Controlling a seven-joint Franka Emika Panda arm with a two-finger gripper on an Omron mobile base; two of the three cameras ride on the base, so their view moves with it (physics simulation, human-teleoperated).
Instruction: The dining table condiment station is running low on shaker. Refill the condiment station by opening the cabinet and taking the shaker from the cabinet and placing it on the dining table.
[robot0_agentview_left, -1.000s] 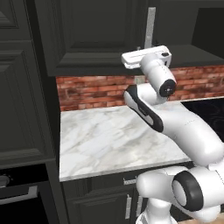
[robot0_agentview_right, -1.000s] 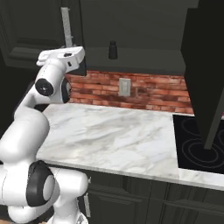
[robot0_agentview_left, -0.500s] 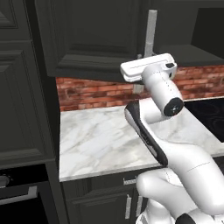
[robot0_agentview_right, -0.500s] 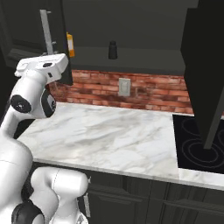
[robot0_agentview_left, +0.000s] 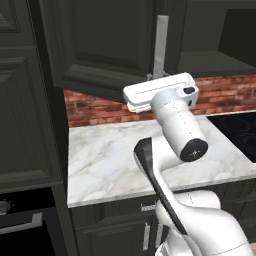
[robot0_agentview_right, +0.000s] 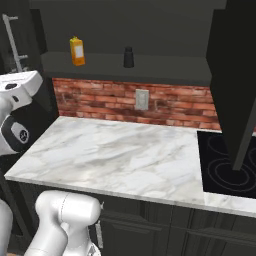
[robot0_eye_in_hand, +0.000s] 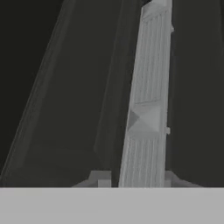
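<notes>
The dark upper cabinet (robot0_agentview_left: 100, 40) has its left door swung partly out. My gripper (robot0_eye_in_hand: 135, 179) is shut on that door's long silver handle (robot0_eye_in_hand: 146, 100), which runs up between the two fingertips (robot0_eye_in_hand: 99, 178). In the left base view the white hand (robot0_agentview_left: 160, 92) sits just below the handle (robot0_agentview_left: 160, 45). The right base view shows the handle (robot0_agentview_right: 12, 40) at the far left and the open shelf behind it. On that shelf stands the small black shaker (robot0_agentview_right: 128, 57), well to the right of my hand. The dining table is out of view.
An orange-yellow carton (robot0_agentview_right: 76, 51) stands on the shelf left of the shaker. The cabinet's right door (robot0_agentview_right: 235, 75) hangs open over a black cooktop (robot0_agentview_right: 225, 165). Below lie a marble counter (robot0_agentview_right: 115, 155) and a red brick backsplash (robot0_agentview_right: 165, 102) with an outlet (robot0_agentview_right: 141, 99).
The gripper has closed further on the handle and pulled the left door outward. In the right base view the handle swung left, uncovering the carton. The arm has drawn back toward the base.
</notes>
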